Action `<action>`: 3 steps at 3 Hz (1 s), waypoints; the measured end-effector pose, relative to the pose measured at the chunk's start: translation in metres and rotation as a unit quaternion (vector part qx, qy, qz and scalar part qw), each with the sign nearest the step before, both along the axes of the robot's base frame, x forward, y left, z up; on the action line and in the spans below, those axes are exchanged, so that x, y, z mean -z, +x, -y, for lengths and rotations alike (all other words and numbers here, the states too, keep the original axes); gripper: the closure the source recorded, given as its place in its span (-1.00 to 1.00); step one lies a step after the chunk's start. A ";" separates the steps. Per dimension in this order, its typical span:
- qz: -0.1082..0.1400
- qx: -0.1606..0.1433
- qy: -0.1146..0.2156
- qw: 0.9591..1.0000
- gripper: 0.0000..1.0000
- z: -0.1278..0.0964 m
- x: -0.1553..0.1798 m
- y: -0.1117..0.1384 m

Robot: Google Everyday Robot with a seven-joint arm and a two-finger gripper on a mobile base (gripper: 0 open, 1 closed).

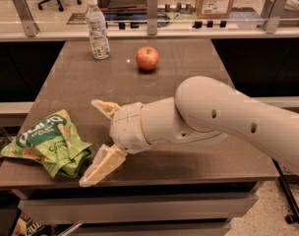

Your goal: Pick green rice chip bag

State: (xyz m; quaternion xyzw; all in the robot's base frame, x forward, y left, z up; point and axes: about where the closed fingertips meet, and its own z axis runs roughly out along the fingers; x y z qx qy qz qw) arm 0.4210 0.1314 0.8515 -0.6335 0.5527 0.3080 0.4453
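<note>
The green rice chip bag [47, 144] lies crumpled at the front left corner of the brown table [189, 73], lime green with a dark green band and white lettering. My gripper [90, 142] is just to the right of the bag, low over the table, with its two cream fingers spread wide apart. One finger [104, 107] points back-left above the bag's right edge; the other reaches the table's front edge beside the bag. The fingers hold nothing.
A red apple [147, 58] sits mid-back on the table. A clear water bottle [97, 28] stands at the back left. My thick cream arm [223, 117] crosses the table's right front. A railing and shelves run behind the table.
</note>
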 end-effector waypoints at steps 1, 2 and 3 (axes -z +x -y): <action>-0.003 -0.019 0.027 0.999 -0.66 -0.028 0.002 -0.020; -0.007 -0.047 0.046 0.998 -0.19 -0.054 -0.004 -0.039; -0.011 -0.059 0.061 0.996 0.27 -0.069 -0.010 -0.048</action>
